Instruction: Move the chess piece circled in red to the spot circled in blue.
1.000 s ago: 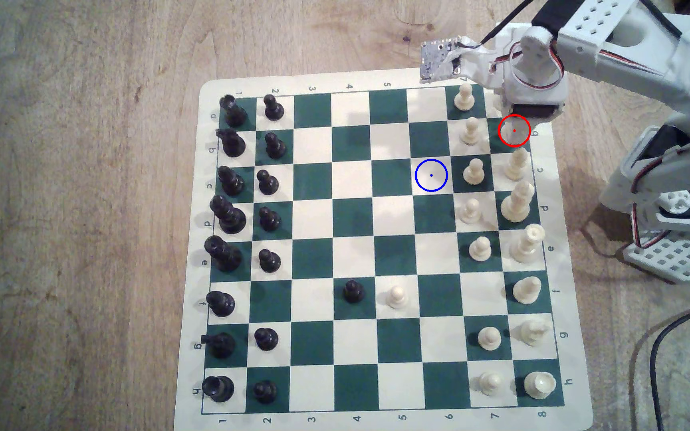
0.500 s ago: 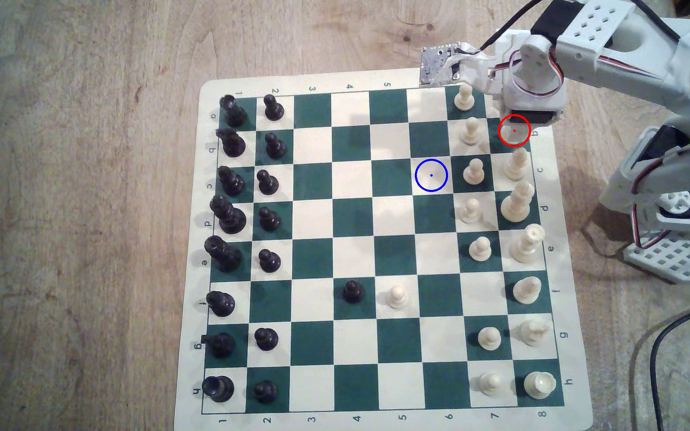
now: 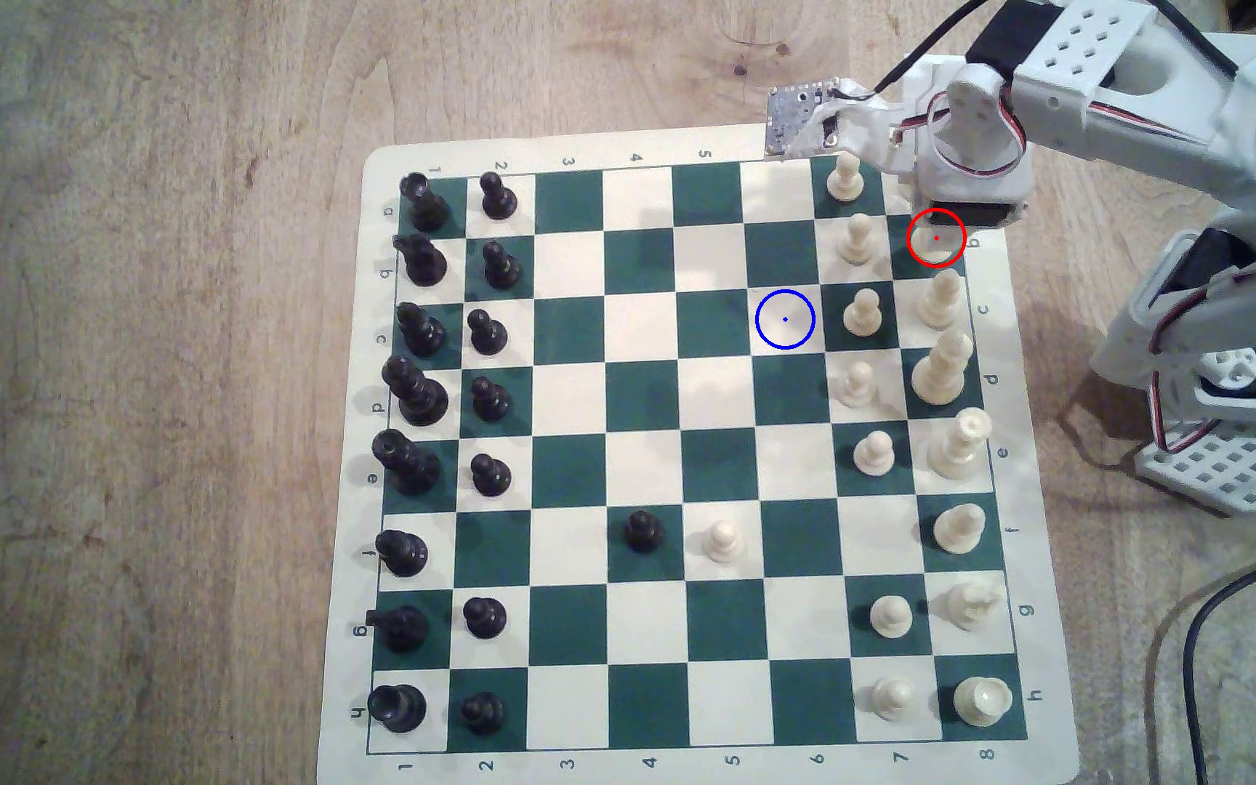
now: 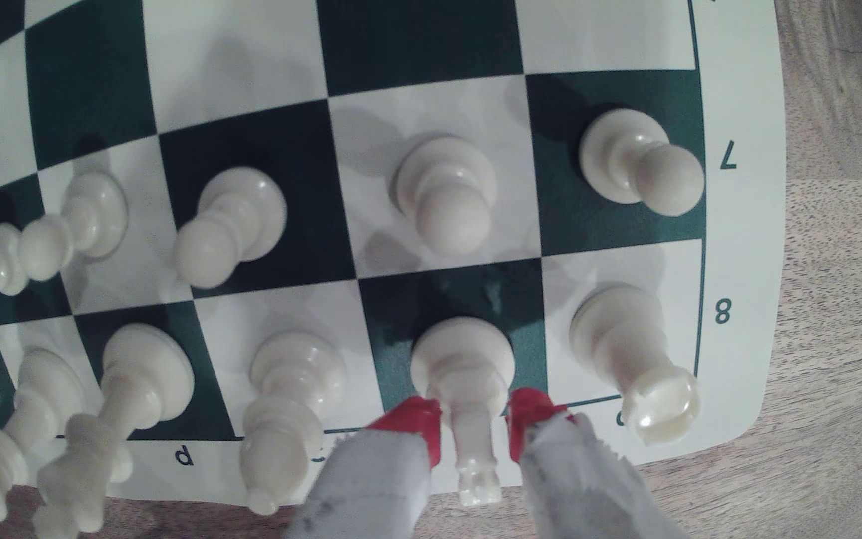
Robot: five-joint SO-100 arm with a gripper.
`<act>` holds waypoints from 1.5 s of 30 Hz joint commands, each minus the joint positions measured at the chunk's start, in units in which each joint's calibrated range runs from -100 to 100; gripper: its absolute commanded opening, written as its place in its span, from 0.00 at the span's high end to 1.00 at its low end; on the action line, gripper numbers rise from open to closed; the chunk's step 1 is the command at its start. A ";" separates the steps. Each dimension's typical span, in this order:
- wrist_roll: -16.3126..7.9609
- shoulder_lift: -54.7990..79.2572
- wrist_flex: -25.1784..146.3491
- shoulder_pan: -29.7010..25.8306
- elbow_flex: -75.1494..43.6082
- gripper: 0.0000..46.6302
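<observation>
Red-tipped fingers (image 4: 413, 414) of the gripper (image 4: 473, 420) stand one on each side of the knight (image 4: 462, 363), low on its stem just above the round base. A sliver of gap shows beside the far tip, so the jaws look slightly spread and closing in, though I cannot be sure from the wrist view whether the pads already touch the plastic. The piece rests upright on its dark green square in the back row, not lifted.

Compared with a second ago, the wrist in the exterior view has barely moved. That suggests the approach is finished and the squeeze is the step in hand; carrying has not begun.

Close neighbours crowd the piece: a rook (image 4: 626, 357) on the corner square beside it, a bishop (image 4: 289, 399) on the other side, and a pawn (image 4: 444, 194) directly ahead. The lift likely needs to go straight up before any sideways travel.

Beyond the pawn row, the blue-ringed cream square (image 3: 784, 319) lies bare, two ranks inward and one file down in the exterior view. The chessboard (image 3: 632, 147) sits flat on the wooden worktop (image 3: 157, 377).
</observation>
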 commanded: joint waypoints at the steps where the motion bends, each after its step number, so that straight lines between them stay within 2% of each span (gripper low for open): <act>1: -0.24 -1.66 0.37 -0.66 -0.24 0.90; 6: -0.34 -1.91 0.46 -1.13 -0.33 0.90; 11: -0.59 -1.91 0.54 -1.29 -0.24 0.99; 18: -0.73 -3.02 2.67 -0.90 -1.96 0.99; 25: -0.59 -5.82 10.94 1.45 -12.75 1.00; 32: -1.03 -7.69 22.16 0.20 -26.98 1.00; 45: -7.37 -4.20 14.30 -8.88 -28.25 1.00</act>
